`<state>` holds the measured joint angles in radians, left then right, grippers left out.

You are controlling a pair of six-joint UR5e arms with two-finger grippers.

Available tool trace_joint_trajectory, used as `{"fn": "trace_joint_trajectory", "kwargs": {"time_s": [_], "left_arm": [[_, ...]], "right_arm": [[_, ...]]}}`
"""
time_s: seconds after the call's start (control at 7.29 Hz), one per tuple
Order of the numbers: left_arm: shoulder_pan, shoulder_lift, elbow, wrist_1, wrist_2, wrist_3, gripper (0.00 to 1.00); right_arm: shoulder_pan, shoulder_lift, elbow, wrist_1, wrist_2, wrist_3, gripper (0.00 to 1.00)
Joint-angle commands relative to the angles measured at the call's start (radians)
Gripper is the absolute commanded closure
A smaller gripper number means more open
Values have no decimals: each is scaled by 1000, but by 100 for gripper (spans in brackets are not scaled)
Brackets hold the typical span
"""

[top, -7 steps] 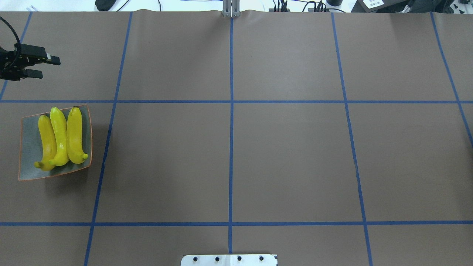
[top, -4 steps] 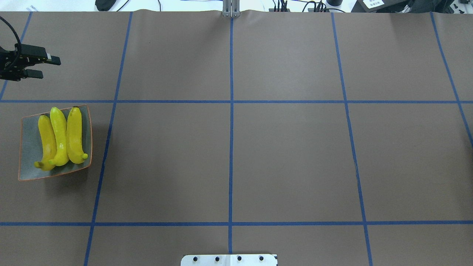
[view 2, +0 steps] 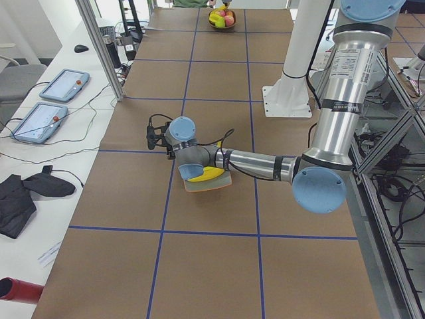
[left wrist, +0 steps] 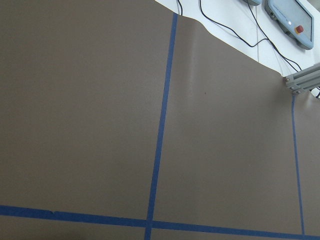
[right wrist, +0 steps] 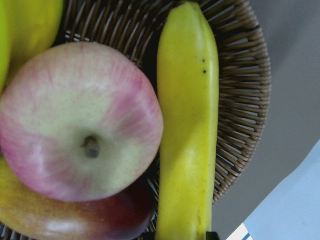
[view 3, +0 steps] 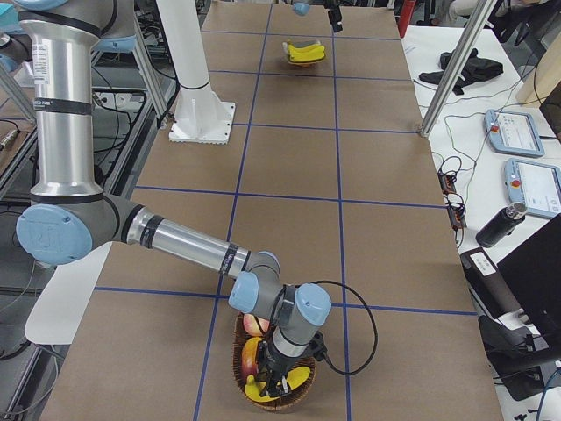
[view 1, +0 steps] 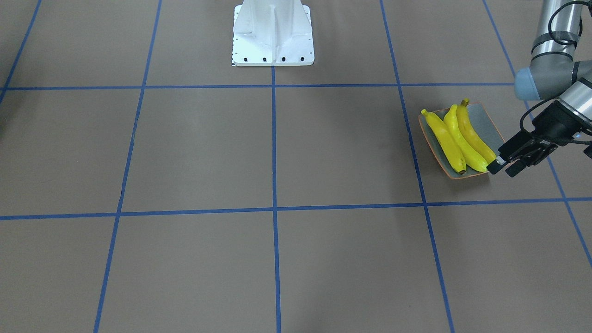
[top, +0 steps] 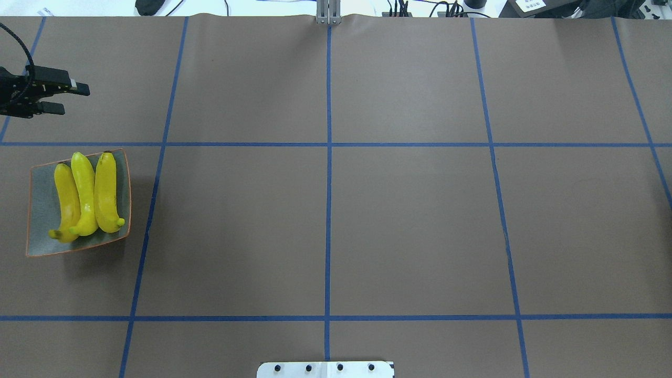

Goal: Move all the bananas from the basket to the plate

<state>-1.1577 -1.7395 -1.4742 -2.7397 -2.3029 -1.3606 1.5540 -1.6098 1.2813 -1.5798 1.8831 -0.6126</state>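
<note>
Reaching down into the round brown wicker basket at the robot's right end of the brown paper-covered desk, the right fingers are down at a long bright yellow banana. We are unable to tell whether they are spread or clamped. The left fingers are hovering spread and empty just beyond the squarish grey-green plate with the thin orange rim, near the desk's opposite end.

We are judging two risks. The basket banana is lying just beside a pink-and-cream apple, so the grip could be catching the apple too, or the smooth curved skin could be slipping free. The plate is also looking nearly full, so a fourth banana set on top could be rolling over the upcurved side.

Counting, we are seeing three yellow bananas lying side by side on the plate, one banana in the basket, one apple, one darker red-and-yellow fruit beneath it, and one more yellow fruit we are unable to identify. We are also counting one basket and one plate.
</note>
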Motion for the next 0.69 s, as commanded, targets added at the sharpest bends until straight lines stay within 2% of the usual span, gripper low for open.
{"fn": "trace_joint_trajectory", "kwargs": {"time_s": [0.0,0.55], "left_arm": [[1,0,3,0,-1,-2,0],[4,3,8,0,-1,-2,0]], "right_arm": [[8,-16,25,-2,-4,-1,100],[27,-6,73,-2,2,2,100]]}}
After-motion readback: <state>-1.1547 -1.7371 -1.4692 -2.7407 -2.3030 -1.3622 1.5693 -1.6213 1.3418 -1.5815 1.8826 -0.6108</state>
